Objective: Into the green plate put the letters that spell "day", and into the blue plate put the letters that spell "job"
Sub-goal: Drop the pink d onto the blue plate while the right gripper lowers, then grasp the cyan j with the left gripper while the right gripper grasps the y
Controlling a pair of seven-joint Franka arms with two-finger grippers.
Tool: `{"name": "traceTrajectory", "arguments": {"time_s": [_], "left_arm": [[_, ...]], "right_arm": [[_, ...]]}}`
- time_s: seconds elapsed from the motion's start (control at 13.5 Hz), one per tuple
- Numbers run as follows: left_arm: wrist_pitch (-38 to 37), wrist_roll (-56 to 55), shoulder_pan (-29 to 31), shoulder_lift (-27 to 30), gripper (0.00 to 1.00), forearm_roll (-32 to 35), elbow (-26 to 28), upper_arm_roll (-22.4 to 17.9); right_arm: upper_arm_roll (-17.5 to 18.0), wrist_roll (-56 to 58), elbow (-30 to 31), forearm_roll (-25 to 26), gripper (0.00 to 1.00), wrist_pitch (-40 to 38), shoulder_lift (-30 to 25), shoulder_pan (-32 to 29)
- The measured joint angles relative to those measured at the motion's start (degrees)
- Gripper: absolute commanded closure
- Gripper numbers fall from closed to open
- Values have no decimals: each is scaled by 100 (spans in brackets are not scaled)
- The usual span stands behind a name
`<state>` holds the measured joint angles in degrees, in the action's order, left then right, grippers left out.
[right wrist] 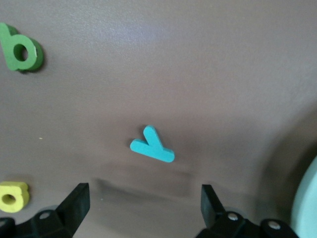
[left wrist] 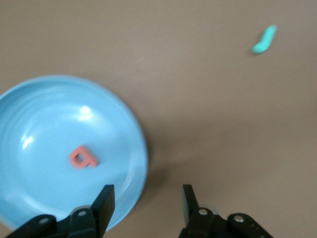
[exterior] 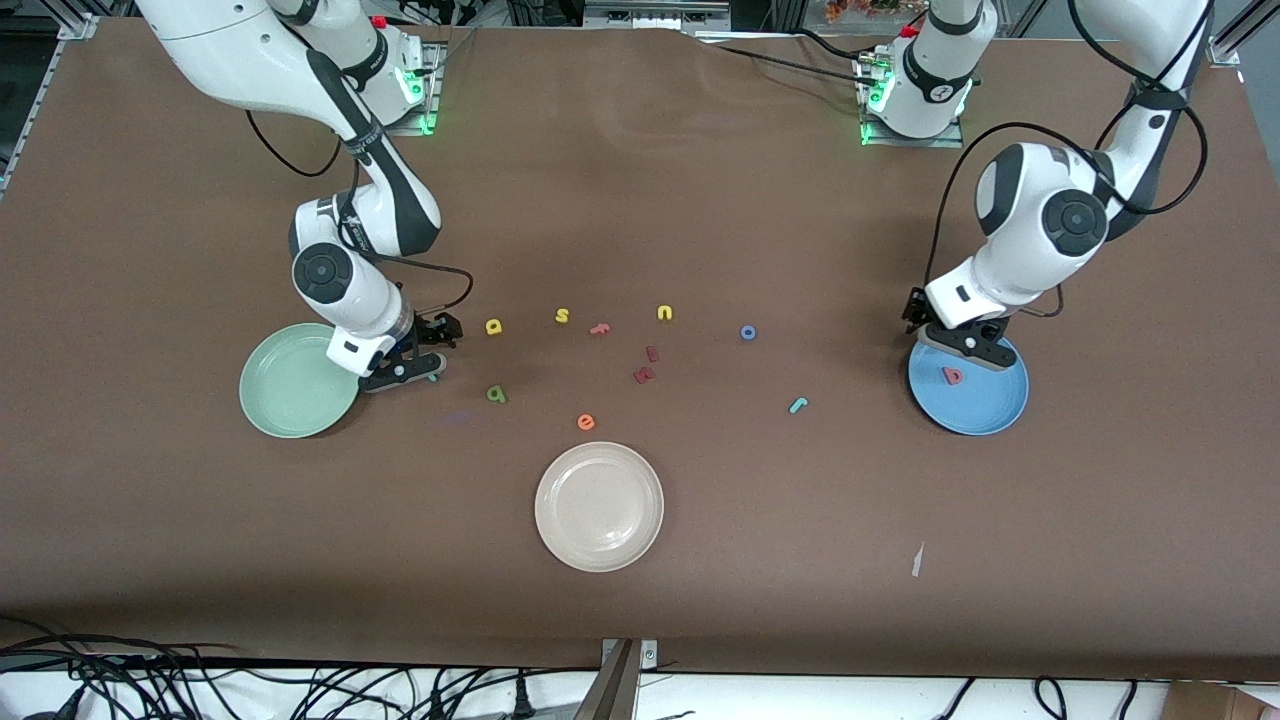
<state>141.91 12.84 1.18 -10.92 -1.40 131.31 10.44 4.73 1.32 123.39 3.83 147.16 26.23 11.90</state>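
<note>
The salmon-red letter (left wrist: 83, 157) lies in the blue plate (exterior: 990, 410), and my left gripper (exterior: 950, 335) hangs open and empty over that plate's rim (left wrist: 133, 148). The teal "j" (exterior: 798, 405) and blue "o" (exterior: 748, 332) lie on the table toward the middle. My right gripper (exterior: 430, 353) is open low over the teal "y" (right wrist: 152, 146), beside the green plate (exterior: 290, 395). The dark green letter (exterior: 496, 394) and the yellow bowl letter (exterior: 493, 326) lie close by. In the wrist views the left gripper (left wrist: 147, 203) and right gripper (right wrist: 143, 203) both show bare fingers.
A cream-white plate (exterior: 599, 505) sits nearest the front camera. Between the plates lie a yellow "s" (exterior: 562, 315), a yellow "u" (exterior: 665, 313), an orange "e" (exterior: 586, 422), a small red letter (exterior: 599, 328) and two dark red letters (exterior: 643, 375).
</note>
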Motion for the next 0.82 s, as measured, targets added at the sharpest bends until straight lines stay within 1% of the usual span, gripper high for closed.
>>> {"name": "traceTrajectory", "arguments": {"time_s": [0.07, 0.22, 0.37, 0.52, 0.59, 0.82], "left_arm": [[20, -136, -184, -125, 37, -119, -161, 24], [192, -352, -513, -473, 37, -371, -506, 39], [284, -451, -767, -913, 37, -598, -972, 37], [328, -760, -1055, -1385, 37, -639, -1453, 30], [397, -882, -1195, -1584, 38, -639, -1623, 16], [566, -949, -1484, -1926, 37, -639, -1829, -185]], "right_arm": [[-1, 111, -14, 83, 5, 5, 0, -5], [-1, 240, -45, 190, 12, 23, 3, -8], [0, 303, -66, 360, 15, 45, 19, -5], [0, 348, -78, 619, 23, 111, 65, -5], [0, 353, -87, 720, 24, 194, 119, -4], [5, 415, -128, 831, 32, 326, 237, 13]]}}
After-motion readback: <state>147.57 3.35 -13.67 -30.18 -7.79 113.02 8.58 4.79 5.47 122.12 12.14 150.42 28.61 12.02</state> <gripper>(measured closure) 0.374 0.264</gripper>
